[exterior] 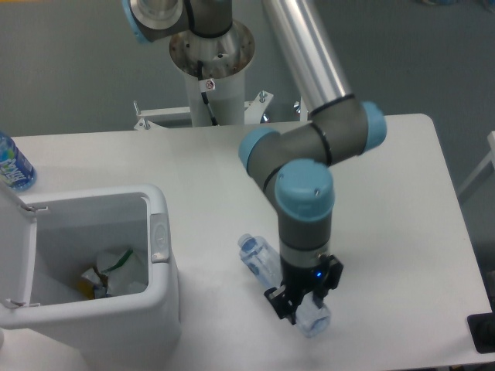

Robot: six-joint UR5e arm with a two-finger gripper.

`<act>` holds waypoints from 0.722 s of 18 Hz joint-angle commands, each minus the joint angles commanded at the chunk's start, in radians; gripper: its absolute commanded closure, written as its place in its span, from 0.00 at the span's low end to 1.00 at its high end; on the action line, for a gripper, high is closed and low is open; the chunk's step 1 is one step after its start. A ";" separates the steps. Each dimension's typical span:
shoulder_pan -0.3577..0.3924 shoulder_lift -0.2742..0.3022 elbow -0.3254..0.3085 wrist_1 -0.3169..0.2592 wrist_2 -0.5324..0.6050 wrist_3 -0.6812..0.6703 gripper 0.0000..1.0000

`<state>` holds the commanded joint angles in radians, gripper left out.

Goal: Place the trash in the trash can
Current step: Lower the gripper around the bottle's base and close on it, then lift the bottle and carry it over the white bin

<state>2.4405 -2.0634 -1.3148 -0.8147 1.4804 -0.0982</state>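
Observation:
The white trash can [158, 232] stands at the front left with its lid [15, 255] swung open to the left. Crumpled white wrapper pieces [124, 270] lie inside it, with a yellow scrap beside them. The clear crushed bottle [259, 259] is under my gripper, to the right of the can, running diagonally toward the front edge. My gripper [303, 303] points down over the bottle's near end, with a finger on each side of it. The wrist hides the fingertips, so I cannot tell whether they press on the bottle.
An upright blue-labelled bottle [11, 166] stands at the far left edge, behind the lid. The arm's base column [213, 69] rises at the back. The table's front edge runs just below the gripper. A dark object [483, 332] sits at the right edge.

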 joint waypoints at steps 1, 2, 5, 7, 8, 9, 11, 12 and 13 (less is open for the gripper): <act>0.002 0.017 0.011 0.012 -0.012 0.000 0.40; 0.002 0.041 0.022 0.025 -0.025 0.000 0.40; -0.005 0.112 0.055 0.063 -0.067 -0.002 0.40; -0.012 0.137 0.077 0.077 -0.092 0.008 0.40; -0.020 0.150 0.087 0.090 -0.094 0.009 0.40; -0.044 0.157 0.098 0.104 -0.095 0.009 0.40; -0.087 0.177 0.130 0.127 -0.097 0.011 0.40; -0.092 0.184 0.140 0.129 -0.098 0.015 0.40; -0.107 0.190 0.143 0.130 -0.097 0.017 0.40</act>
<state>2.3333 -1.8731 -1.1720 -0.6842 1.3836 -0.0813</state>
